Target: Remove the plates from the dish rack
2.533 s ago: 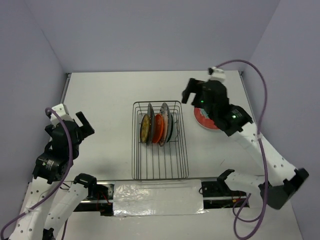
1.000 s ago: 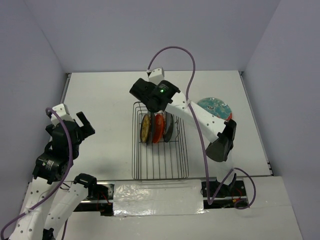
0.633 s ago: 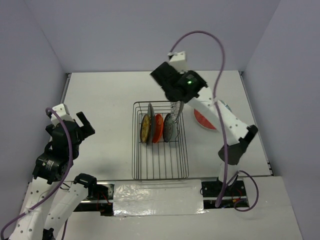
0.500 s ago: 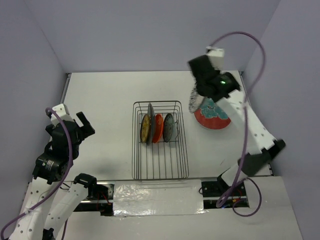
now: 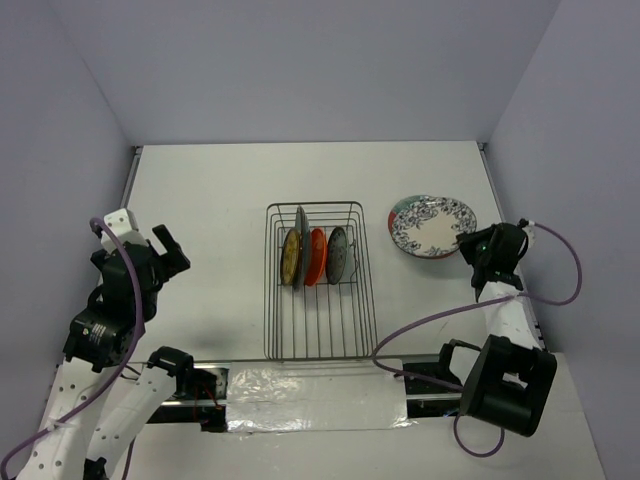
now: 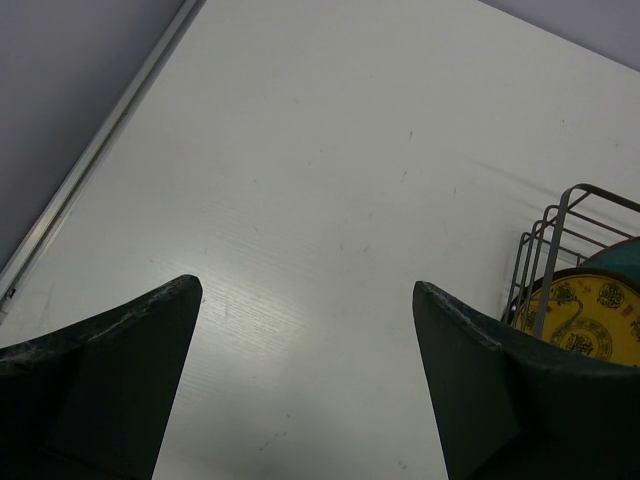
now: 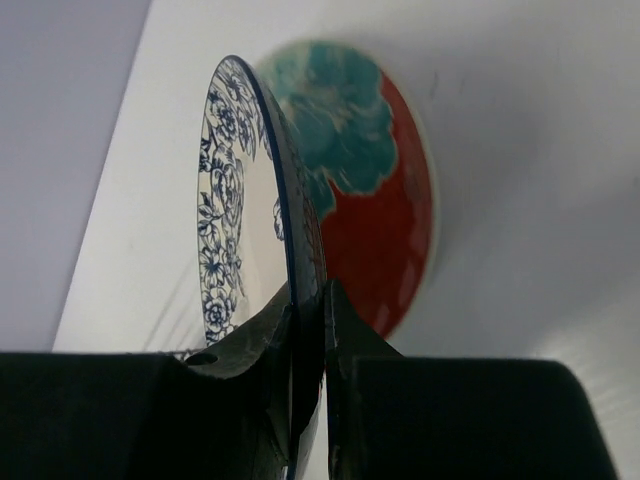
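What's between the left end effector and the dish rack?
Only bare white table lies between the left end effector and the dish rack, clearest in the top external view.

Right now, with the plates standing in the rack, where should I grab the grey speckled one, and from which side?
Take the grey speckled plate by its top rim, coming straight down from above. It stands on edge in the dish rack, last in the row, so one finger can likely drop along its free outer face and the other into the gap beside the orange-red plate.
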Controlling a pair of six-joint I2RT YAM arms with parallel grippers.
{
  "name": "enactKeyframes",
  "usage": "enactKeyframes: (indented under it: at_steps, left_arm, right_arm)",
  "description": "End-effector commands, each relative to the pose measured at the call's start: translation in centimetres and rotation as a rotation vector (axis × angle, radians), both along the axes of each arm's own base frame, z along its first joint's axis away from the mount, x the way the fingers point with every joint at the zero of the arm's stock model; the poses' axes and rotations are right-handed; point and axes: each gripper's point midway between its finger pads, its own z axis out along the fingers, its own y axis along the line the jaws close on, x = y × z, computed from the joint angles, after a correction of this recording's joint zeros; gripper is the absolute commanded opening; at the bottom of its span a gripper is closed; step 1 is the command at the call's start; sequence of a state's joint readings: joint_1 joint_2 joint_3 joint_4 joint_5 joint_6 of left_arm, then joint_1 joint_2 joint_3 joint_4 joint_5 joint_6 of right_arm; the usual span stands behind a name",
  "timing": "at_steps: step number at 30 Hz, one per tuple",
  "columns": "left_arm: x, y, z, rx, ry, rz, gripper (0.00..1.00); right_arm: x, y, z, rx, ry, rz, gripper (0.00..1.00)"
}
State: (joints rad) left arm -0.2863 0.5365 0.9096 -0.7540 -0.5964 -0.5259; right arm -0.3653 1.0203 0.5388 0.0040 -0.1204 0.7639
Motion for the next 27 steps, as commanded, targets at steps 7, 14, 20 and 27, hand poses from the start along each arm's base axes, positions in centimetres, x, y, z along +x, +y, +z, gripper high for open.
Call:
enactKeyframes:
  at_steps: [7,14,20,27]
  left_arm:
    - [0.5,-0.4,0.5,0.0,-0.03,-0.022,1.0]
    - [0.5,-0.4,0.5,0.0,-0.03,-0.022,1.0]
    - [0.5,-0.4,0.5,0.002,-0.029,-0.019,1.0]
    - [0.6,-0.5,0.5,0.001,-0.027,-0.022,1.0]
  right_arm:
    - [2.8,1.7,8.1,-0.039,-0.479,0.168,0.02]
    - [3.4,0.9,3.6,-0.01,-0.391,0.156,0.14]
    - [3.7,0.8,1.9,0.005,-0.361,0.159,0.18]
    - [3.7,0.4,0.4,0.003,-0.316,0.155,0.41]
